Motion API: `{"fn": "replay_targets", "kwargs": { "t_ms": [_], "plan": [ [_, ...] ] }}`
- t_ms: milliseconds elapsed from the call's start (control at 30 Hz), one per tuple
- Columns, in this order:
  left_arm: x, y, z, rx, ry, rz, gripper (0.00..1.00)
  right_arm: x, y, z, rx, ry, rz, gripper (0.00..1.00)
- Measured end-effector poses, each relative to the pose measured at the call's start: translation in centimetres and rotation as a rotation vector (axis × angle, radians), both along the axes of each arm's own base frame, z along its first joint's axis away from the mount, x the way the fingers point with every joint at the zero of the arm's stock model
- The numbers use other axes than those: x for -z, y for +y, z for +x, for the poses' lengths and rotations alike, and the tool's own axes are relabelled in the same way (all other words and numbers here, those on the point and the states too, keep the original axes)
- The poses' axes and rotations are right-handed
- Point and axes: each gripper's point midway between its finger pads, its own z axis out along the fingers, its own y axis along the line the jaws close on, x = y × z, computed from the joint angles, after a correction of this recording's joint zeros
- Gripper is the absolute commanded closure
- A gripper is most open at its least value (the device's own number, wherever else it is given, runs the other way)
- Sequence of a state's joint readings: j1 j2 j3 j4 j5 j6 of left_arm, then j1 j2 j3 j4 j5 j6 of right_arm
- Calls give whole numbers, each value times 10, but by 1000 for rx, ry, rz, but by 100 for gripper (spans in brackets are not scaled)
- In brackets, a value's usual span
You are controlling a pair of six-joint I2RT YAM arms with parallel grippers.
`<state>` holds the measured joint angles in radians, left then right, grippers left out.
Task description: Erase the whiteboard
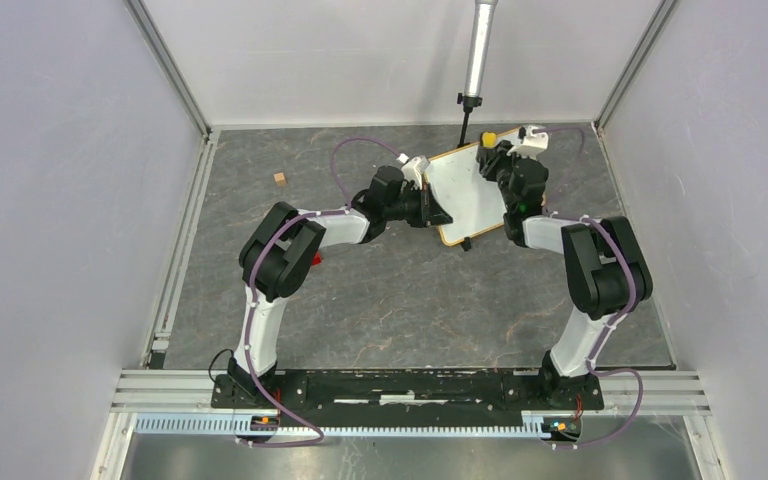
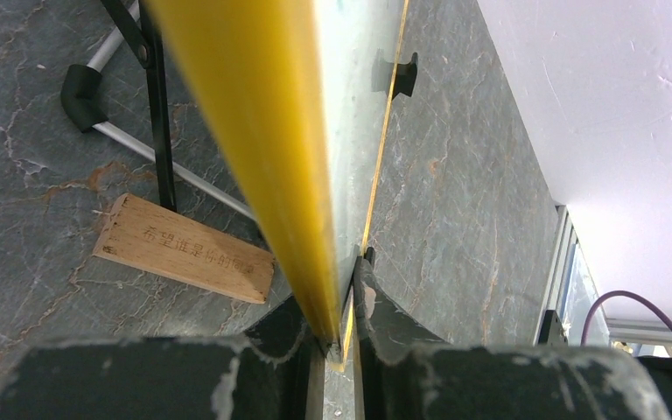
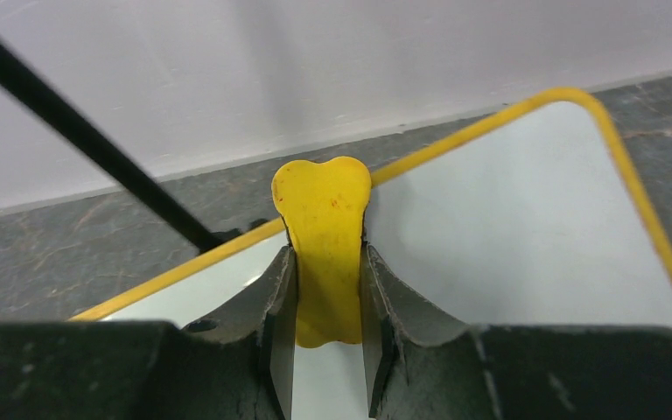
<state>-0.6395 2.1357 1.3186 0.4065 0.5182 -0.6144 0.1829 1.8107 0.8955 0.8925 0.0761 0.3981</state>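
Grey marbled tabletop inside white walls; two arms meet at a small whiteboard (image 1: 468, 200) on the far side, right of centre.

Your left gripper (image 2: 343, 297) pinches the board's left frame edge, one finger on each face, with the board standing up from the table. Your right gripper (image 3: 325, 262) is clamped on a small yellow eraser piece (image 3: 324, 219) resting against the white face near its far rim. No writing shows on the visible face. Judge the board light, thin and stiff, with a slick surface: grip the frame, never the face, and expect it to pivot or slip under firm wiping. A small inscribed wooden block (image 2: 184, 249) lies off to the left of it.
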Motion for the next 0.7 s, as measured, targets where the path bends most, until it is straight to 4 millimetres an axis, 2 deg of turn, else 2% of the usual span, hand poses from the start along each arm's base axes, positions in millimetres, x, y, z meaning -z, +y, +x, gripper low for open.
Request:
{"fn": "replay_targets", "kwargs": {
  "t_ms": [200,333,567,700],
  "plan": [
    [1,1,0,1,2,0,98,-11,39,-11,-86,-31,-3,75],
    [2,1,0,3,2,-1,98,-3,55,-31,-139,-8,-8,75],
    [2,1,1,1,1,0,98,20,61,-58,-185,54,-20,75],
    [2,1,1,-2,-1,1,98,39,55,-78,-182,114,-33,75]
  ]
}}
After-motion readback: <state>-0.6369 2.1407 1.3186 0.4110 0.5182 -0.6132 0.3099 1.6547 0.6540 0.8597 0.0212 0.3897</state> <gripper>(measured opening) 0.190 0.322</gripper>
